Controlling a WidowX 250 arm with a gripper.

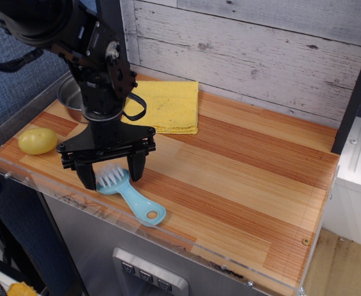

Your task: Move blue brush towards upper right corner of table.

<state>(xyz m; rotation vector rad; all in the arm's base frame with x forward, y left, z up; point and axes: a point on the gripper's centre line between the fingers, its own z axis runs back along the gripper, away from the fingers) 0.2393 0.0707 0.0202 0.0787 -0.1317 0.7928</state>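
- Striped wooden table (242, 179) fills mid-frame under a whitewashed plank wall (260, 49).
- Blue brush (128, 194) lies at lower left, near the front rim, handle pointing lower right.
- Gripper (111, 176) straddles its bristled head, jaws spread.
- Yellow cloth (165, 105), metal bowl (69, 98) and yellow potato-like object (37, 140) lie further out.

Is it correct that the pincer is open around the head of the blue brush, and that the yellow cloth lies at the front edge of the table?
Not quite. The pincer is open around the blue brush head, but the yellow cloth lies at the table's back edge, against the plank wall. The observation.image view shows it.
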